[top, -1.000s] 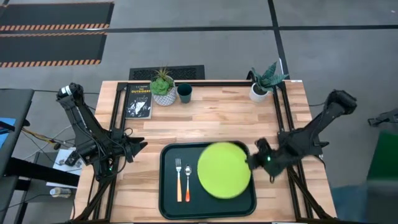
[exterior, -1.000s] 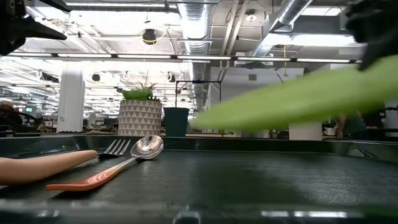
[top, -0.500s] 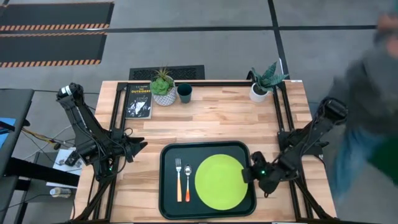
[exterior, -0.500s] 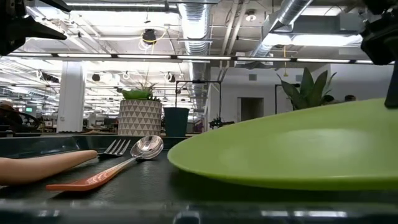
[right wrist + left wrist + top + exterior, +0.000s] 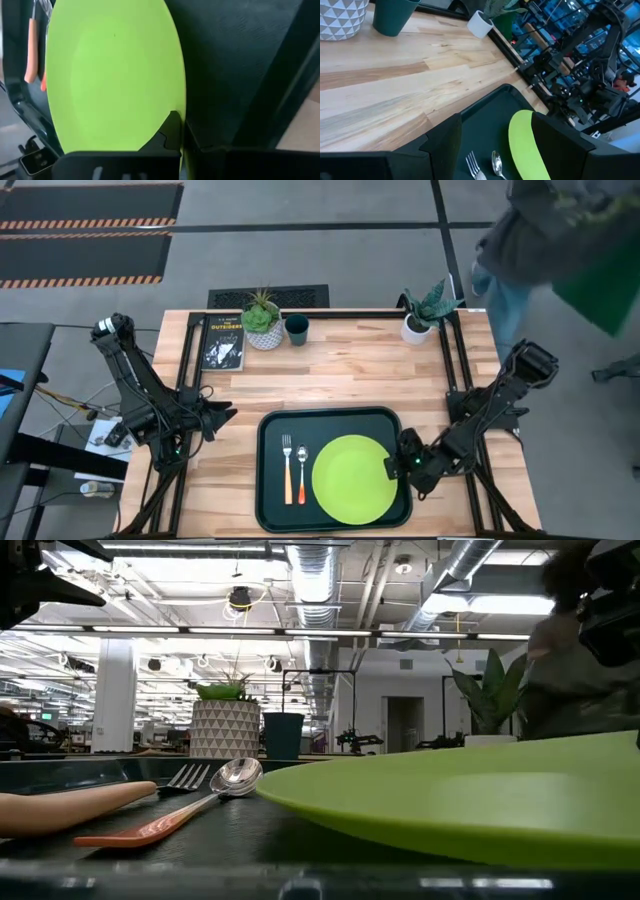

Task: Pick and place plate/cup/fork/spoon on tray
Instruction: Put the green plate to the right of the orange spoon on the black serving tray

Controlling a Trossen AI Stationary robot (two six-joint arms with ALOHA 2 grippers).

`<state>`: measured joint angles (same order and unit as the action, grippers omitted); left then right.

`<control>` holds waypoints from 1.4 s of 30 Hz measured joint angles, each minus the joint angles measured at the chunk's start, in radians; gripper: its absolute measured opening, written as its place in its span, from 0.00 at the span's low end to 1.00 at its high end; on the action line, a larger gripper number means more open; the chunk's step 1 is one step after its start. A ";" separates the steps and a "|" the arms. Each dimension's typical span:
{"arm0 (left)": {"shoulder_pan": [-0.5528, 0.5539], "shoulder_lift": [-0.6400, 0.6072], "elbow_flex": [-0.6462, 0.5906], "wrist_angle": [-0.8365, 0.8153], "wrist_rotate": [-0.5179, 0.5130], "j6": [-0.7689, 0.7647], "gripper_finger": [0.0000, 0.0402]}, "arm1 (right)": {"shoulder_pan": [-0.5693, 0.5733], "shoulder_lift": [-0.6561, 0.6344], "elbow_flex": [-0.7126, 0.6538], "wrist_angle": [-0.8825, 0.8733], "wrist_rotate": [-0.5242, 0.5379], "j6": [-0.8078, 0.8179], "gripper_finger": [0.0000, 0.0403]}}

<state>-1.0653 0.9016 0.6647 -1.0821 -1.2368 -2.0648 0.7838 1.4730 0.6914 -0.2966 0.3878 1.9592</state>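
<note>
- The table (image 5: 350,370) is pale wooden planks in a black metal frame, standing on a grey floor with striped black mats off to one side.
- In the low view an open hall with ceiling ducts and strip lights stretches behind the table.
- A person (image 5: 560,235) in a grey top and blue trousers stands past the table's far right corner.
- The middle of the table between the far row of things and the tray (image 5: 270,480) is bare wood; the tray sits at the near edge, its rim close to the table's front.
- One plate (image 5: 352,478) lies in the right part of the tray, its right edge close to the rim there.
- One fork (image 5: 287,468) and one spoon (image 5: 301,470) lie side by side in the tray's left part, heads pointing to the far side, just beside the plate without touching it.
- One cup (image 5: 296,329) stands upright on the far side of the table, just beside a potted plant (image 5: 263,320).
- A second potted plant (image 5: 425,312) stands at the far right corner, making two in all; one book (image 5: 223,343) lies at the far left.
- The right gripper (image 5: 395,465) is at the plate's right edge, fingers clamped on its rim, as the right wrist view shows.
- The left gripper (image 5: 222,416) waits at the table's left edge, its fingers (image 5: 445,145) spread apart and holding nothing.
</note>
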 joint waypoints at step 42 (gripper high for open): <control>0.000 0.000 0.000 -0.001 0.000 0.003 0.57 | -0.060 0.014 -0.002 -0.027 -0.053 -0.121 0.18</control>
<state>-1.0650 0.9015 0.6647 -1.0833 -1.2369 -2.0615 0.7235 1.4872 0.6895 -0.3241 0.3351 1.8378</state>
